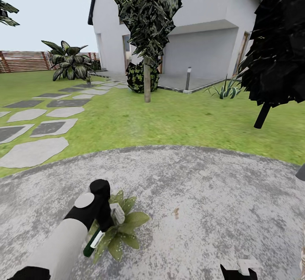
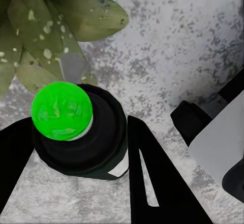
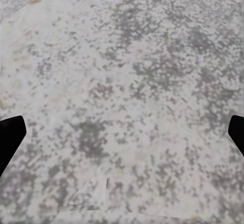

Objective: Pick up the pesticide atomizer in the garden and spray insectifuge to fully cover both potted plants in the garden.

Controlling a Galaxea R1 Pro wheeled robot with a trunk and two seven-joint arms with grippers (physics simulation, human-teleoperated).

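Between the two dark fingers of the left gripper (image 2: 81,148) the pesticide atomizer (image 2: 84,137) is clamped, its bright green top seen end-on in the left wrist view, so the bottle's long axis is judged to run roughly along the fingers and away from the wrist. Just beyond the jaws, past the bottle's top, the broad leaves of a potted plant (image 2: 46,36) are seen, already flecked with pale spots; whether that counts as full cover cannot be told. From the head view the same gripper (image 1: 101,225) is shown hanging directly over the rosette (image 1: 127,227) on the grey paved circle (image 1: 203,187), with the dark bottle (image 1: 92,242) tilted beneath the hand. The spray is therefore judged to be aimed at this plant, and the left arm is plainly the nearer one. The right gripper (image 3: 122,127) is held wide apart with nothing between its fingertips, bare pavement lying ahead of it. A second rosette is not made out from here, so it is judged to remain undone.
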